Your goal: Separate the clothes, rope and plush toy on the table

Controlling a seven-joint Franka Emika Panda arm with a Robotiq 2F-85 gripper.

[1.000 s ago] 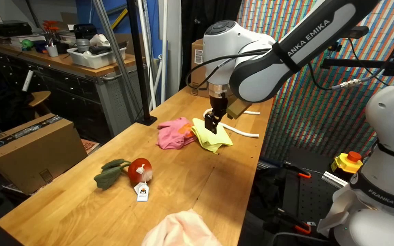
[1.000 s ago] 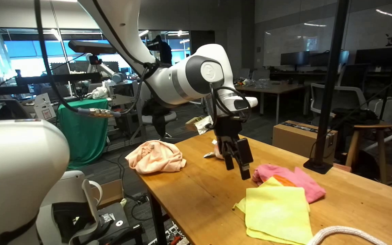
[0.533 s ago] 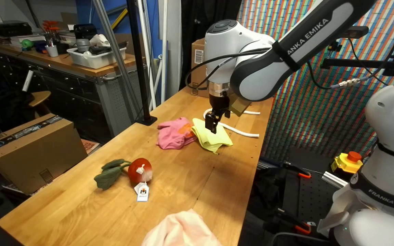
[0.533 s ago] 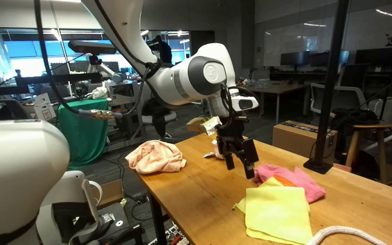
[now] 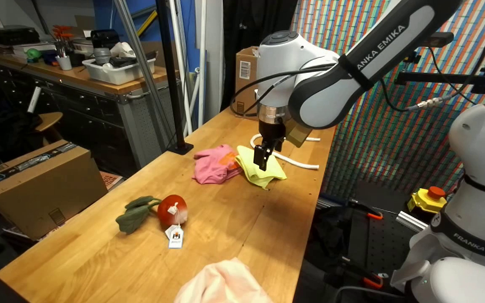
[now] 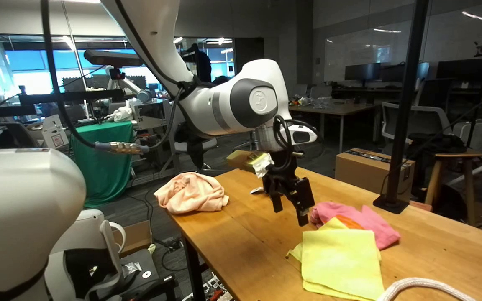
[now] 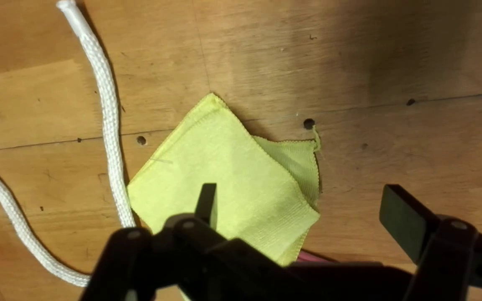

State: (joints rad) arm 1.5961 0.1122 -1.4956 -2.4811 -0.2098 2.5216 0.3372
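Hovering: gripper (image 7: 299, 200), jaws parted | wooden surface (image 5: 225, 223), cluttered workbench (image 5: 70, 79) upper left in an exterior view | only there, lower left, plush toy (image 5: 163, 211) shows green leaves (image 5: 133, 218)

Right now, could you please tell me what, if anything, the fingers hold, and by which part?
Nothing is held: the fingers stand wide apart, with neither the yellow cloth nor the white rope gripped between them.
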